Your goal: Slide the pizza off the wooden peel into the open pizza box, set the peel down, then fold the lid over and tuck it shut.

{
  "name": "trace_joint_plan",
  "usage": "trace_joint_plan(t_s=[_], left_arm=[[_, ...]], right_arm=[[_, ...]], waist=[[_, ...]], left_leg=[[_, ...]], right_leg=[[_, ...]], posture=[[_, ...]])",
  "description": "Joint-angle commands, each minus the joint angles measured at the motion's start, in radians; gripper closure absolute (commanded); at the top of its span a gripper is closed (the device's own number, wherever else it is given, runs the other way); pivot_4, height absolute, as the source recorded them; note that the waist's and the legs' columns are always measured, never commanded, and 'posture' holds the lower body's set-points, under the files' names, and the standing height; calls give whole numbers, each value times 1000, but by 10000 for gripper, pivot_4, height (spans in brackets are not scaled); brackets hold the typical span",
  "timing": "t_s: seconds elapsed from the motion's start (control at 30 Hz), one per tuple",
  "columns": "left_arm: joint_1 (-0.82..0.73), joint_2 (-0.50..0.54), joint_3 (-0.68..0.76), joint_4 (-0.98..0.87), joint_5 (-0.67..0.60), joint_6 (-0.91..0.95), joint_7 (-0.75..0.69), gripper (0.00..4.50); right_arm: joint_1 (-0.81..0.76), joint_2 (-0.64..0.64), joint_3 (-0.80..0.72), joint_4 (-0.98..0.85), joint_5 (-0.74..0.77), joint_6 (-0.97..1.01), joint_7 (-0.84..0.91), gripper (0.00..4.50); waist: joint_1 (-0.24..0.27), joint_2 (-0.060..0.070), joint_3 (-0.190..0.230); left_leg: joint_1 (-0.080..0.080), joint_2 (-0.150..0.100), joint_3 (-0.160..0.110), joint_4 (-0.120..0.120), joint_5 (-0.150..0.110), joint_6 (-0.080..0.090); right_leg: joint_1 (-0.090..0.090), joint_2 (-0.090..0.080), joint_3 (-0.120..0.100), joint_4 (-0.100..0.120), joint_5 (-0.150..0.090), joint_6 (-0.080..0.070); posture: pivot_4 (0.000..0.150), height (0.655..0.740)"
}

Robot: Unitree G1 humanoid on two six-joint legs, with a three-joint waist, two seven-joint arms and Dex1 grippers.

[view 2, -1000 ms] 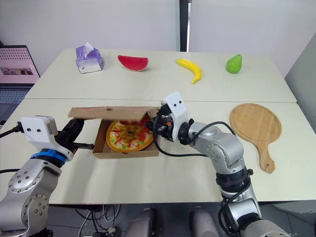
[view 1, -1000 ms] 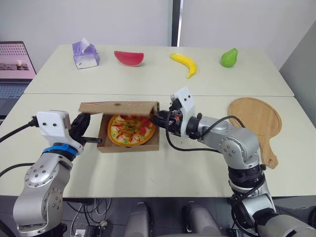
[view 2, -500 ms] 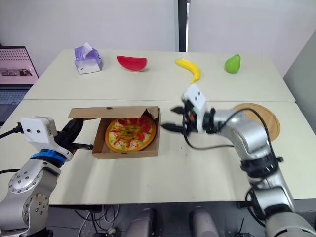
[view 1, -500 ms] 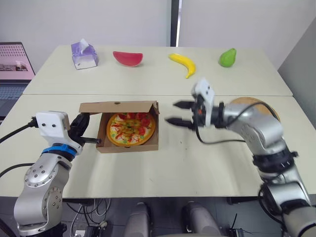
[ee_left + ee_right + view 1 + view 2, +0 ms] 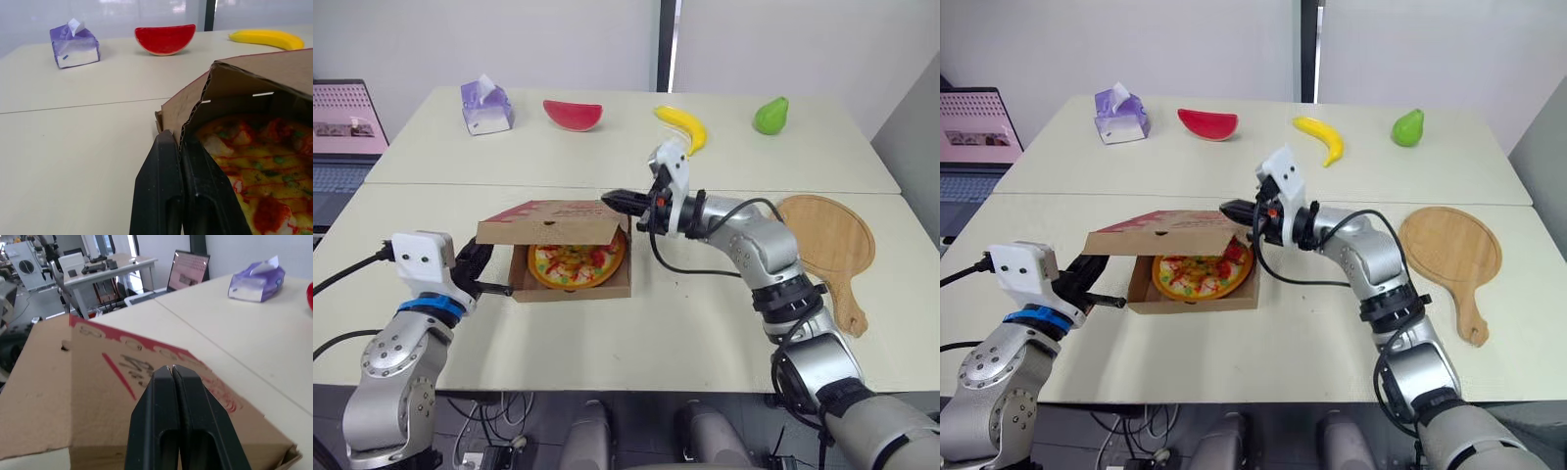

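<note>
**A:** How is the right tool (image 5: 172, 368) set?

**B:** Its fingers are pressed together and grip nothing. The tips sit at the top of the lid (image 5: 553, 217), near its right end.

**A:** And the left tool (image 5: 178, 138)?

**B:** It is pinched closed on the left edge of the pizza box's lid.

**A:** Where is the pizza (image 5: 578, 262)?

**B:** Inside the box, under the tilted, half-lowered lid. The peel (image 5: 827, 240) lies flat on the counter (image 5: 685, 323), well apart to the right.
</note>
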Motion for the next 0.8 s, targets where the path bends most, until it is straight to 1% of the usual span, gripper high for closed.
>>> trace_joint_plan(t_s=[0.03, 0.07, 0.2, 0.3, 0.4, 0.5, 0.57, 0.63, 0.7, 0.8], left_arm=[[31, 9, 11, -20, 1, -27, -24, 41061], [40, 9, 15, -22, -5, -28, -31, 38973], [121, 24, 84, -21, -15, -29, -53, 27142], [168, 63, 134, -14, -72, -11, -127, 27142], [153, 163, 216, 54, -144, 17, -228, 27142], [64, 291, 274, 132, -248, 94, -317, 32359], [-13, 373, 262, 183, -312, 157, -385, 38319], [-73, 432, 220, 220, -344, 202, -444, 44538], [-120, 471, 145, 255, -337, 220, -504, 44806], [-170, 487, 37, 298, -294, 204, -562, 44806]], right_arm=[[9, 11, 9, -58, -8, -16, 4, 45000], [12, 12, 12, -59, -11, -18, 4, 45000], [29, 15, 21, -61, -26, -25, 10, 45000], [38, 17, 30, -55, -34, -35, 16, 45000], [47, 22, 39, -53, -42, -42, 21, 45000], [57, 23, 48, -51, -55, -54, 26, 45000], [66, 21, 53, -48, -66, -63, 31, 45000], [73, 18, 59, -46, -75, -71, 36, 45000], [78, 16, 63, -45, -83, -78, 37, 45000], [85, 17, 65, -47, -94, -83, 33, 45000]], waist=[[-1, 0, 0], [-1, 0, 0], [-2, 0, 0], [-1, 0, 0], [1, 0, 0], [3, 0, 0], [2, 0, 0], [0, 0, 0], [-2, 0, 0], [-3, 0, 0]], left_leg=[[0, 0, 0, 0, 0, 0], [0, 0, 0, 0, 0, 0], [0, 0, 0, 0, 0, 0], [0, 0, 0, 0, 0, 0], [0, 0, -1, 0, 0, 0], [0, 0, -2, 0, 0, 0], [0, 0, -1, 0, 0, 0], [0, 0, -1, 0, 0, 0], [0, 0, -1, 0, 0, 0], [1, 0, 0, -2, 0, 0]], right_leg=[[0, 0, 0, 0, 0, 0], [0, 0, 0, 0, 0, 0], [0, 0, 0, 0, 0, 0], [0, 0, 0, 0, 0, 0], [0, 0, -1, 0, 0, 0], [0, 1, -2, 0, 0, -1], [0, 0, -2, 0, 0, -1], [0, 0, -1, -1, 1, 0], [0, 0, -1, 0, 1, 0], [0, 0, -1, 0, 1, 0]], posture=[[1500, 7400], [1500, 7400], [1500, 7400], [1500, 7400], [1500, 7400], [1500, 7400], [1500, 7400], [1500, 7400], [1500, 7400], [1500, 7400]])
